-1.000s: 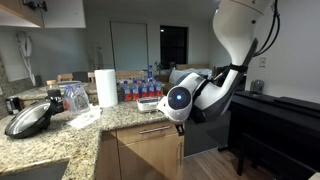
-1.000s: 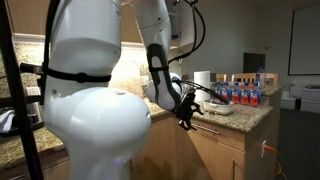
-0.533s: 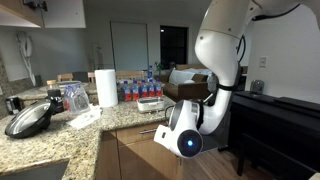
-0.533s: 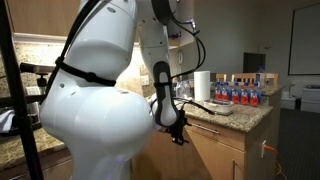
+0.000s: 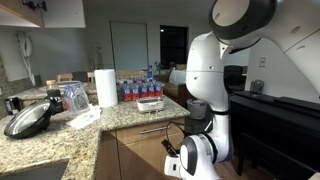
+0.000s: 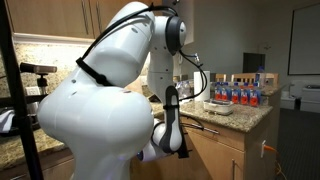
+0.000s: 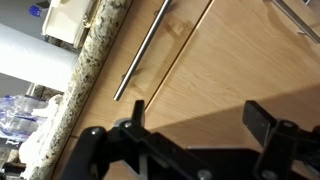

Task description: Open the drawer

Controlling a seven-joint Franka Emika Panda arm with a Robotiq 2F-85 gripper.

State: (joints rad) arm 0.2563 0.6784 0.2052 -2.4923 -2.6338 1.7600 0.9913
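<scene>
The drawer [image 5: 148, 137] is a shallow light-brown wooden front just under the granite counter, and it is shut. Its silver bar handle [image 5: 161, 129] runs along it. In the wrist view the drawer front [image 7: 172, 30] and handle [image 7: 142, 55] lie beyond the gripper, next to the counter edge. My gripper [image 7: 200, 122] is open and empty, with its two black fingers [image 7: 262, 118] spread against a wooden cabinet front below the handle. In an exterior view the gripper [image 5: 172, 160] hangs low in front of the cabinet, below the handle and apart from it.
On the counter [image 5: 115, 115] stand a paper towel roll [image 5: 105, 87], water bottles [image 5: 135, 88], a small tray [image 5: 150, 103] and a dark pan [image 5: 30, 118]. Taller cabinet doors [image 5: 150, 165] sit under the drawer. A long black piece of furniture stands close beside the arm.
The arm has dropped from counter height to below the drawer handle, in front of the cabinet. The gripper now faces the wooden fronts. The drawer has not moved.
</scene>
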